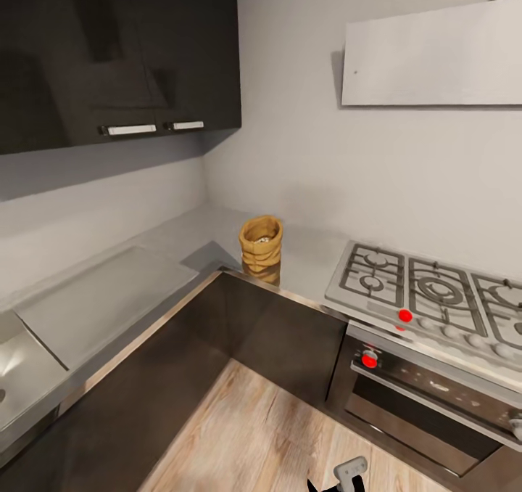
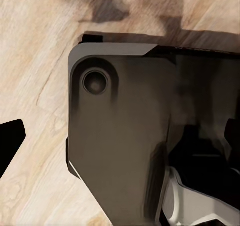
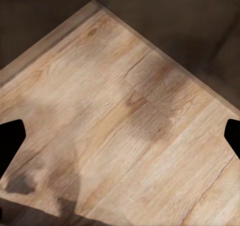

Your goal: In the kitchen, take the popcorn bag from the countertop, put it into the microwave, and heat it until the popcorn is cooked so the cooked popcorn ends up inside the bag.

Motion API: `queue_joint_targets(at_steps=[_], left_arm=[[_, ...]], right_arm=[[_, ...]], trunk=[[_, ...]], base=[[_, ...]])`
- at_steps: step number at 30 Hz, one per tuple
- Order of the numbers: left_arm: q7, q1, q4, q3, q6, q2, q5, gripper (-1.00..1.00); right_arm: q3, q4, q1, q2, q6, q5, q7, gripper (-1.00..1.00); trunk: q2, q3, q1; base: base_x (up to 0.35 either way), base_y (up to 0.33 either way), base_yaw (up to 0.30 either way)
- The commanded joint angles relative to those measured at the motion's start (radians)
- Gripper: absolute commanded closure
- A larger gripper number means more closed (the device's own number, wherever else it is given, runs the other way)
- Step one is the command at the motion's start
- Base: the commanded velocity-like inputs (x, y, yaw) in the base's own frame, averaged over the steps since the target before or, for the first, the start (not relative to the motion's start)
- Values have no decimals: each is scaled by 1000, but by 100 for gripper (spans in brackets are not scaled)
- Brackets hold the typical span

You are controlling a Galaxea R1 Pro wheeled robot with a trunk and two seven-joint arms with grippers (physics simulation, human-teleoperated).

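Head view: popcorn bag point(image 1: 260, 249) upright on corner tabletop point(image 1: 185, 234), beside gas hob point(image 1: 428, 292). Right hand point(image 3: 120, 136) spread wide, empty, over wood floor point(image 3: 125, 121); left hand's state unclear.

1. The right gripper point(image 3: 120, 136) points down, its two dark fingers point(image 3: 11, 141) set wide apart.
2. The left wrist view shows one dark finger point(image 2: 10, 141) of the left gripper beside the robot's own grey base point(image 2: 120, 146).
3. A small grey and black part of the robot point(image 1: 348, 474) shows low in the head view.

— What can't you make out?
— The bag's point(image 1: 260, 250) contents are too small to tell. The hob point(image 1: 435, 289) and sink point(image 1: 18, 376) run off the edges.
— And your fingers?
— My right fingers point(image 3: 11, 143) are cut at both sides; my left fingers point(image 2: 10, 146) mostly hidden.
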Motion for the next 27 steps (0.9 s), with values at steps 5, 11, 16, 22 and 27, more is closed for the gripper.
queue_joint_targets(at_steps=[5, 11, 16, 22, 27], left_arm=[[-6, 1, -1, 9, -23, 0, 0, -100], [-6, 2, 0, 6, -36, 0, -1, -100], [-6, 1, 0, 8, -36, 0, 0, -100], [-6, 1, 0, 7, -35, 0, 0, -100], [-6, 1, 0, 7, -34, 0, -1, -100]], right_arm=[[-1, 1, -1, 0, -3, 7, 0, -100], [1, 1, -1, 0, -3, 7, 0, -100], [1, 1, -1, 0, -3, 7, 0, -100], [1, 1, -1, 0, -3, 7, 0, -100], [1, 2, -1, 1, -3, 7, 0, -100]], trunk=[[34, 14, -19], [55, 23, -30], [90, 39, -50], [118, 52, -65], [118, 52, -65]], base=[[114, 0, 0], [81, 0, 0], [3, 0, 0], [0, 0, 0], [0, 0, 0]])
